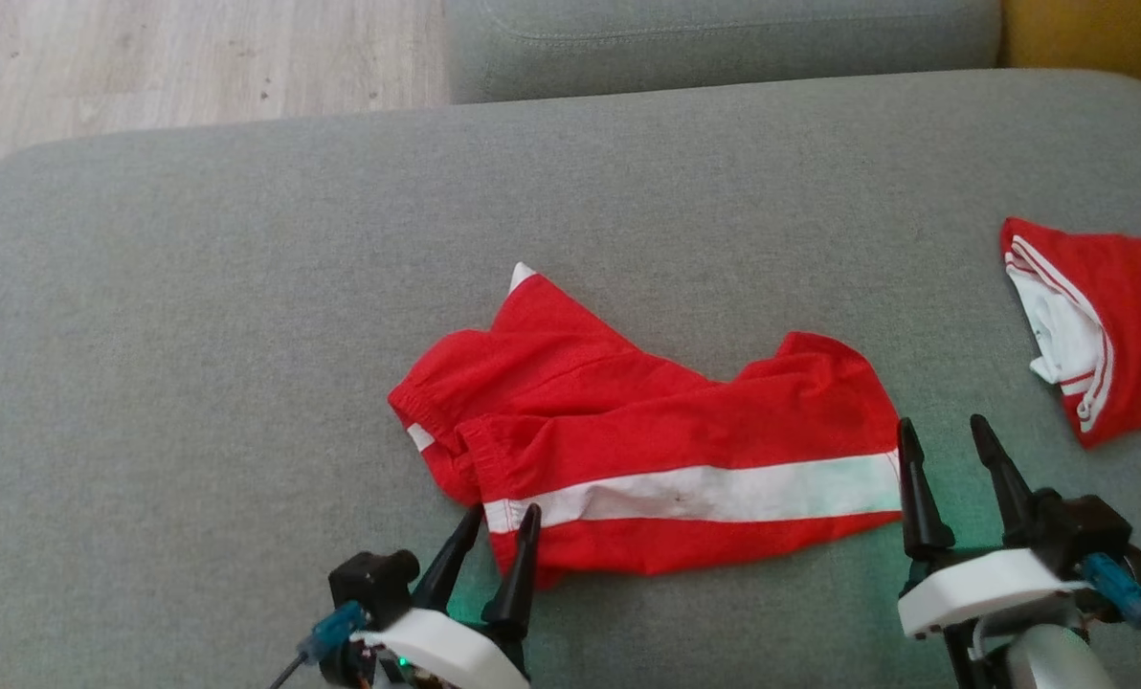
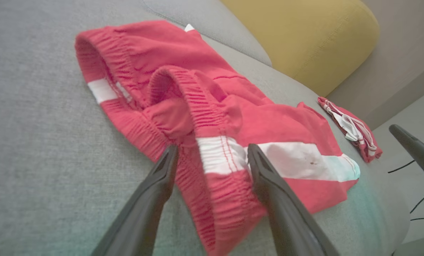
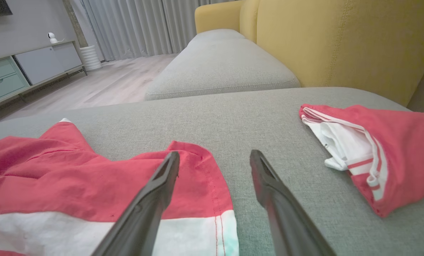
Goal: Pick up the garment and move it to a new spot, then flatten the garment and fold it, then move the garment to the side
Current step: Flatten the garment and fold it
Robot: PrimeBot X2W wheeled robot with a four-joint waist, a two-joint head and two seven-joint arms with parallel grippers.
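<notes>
Our left gripper and right gripper stand open; the limp, light shorts seem best gripped at the waistband between our left fingers.

Left hand: two long fingers, matte black, tapered to blunt points. White curved housing seen at base. Black block mounted beside it. Blue connector with thin dark cable attached. Small green light noted at housing edge. Right hand: built alike, with same black fingers, white housing, black block, blue connector. Pale grey rounded forearm seen below it.
</notes>
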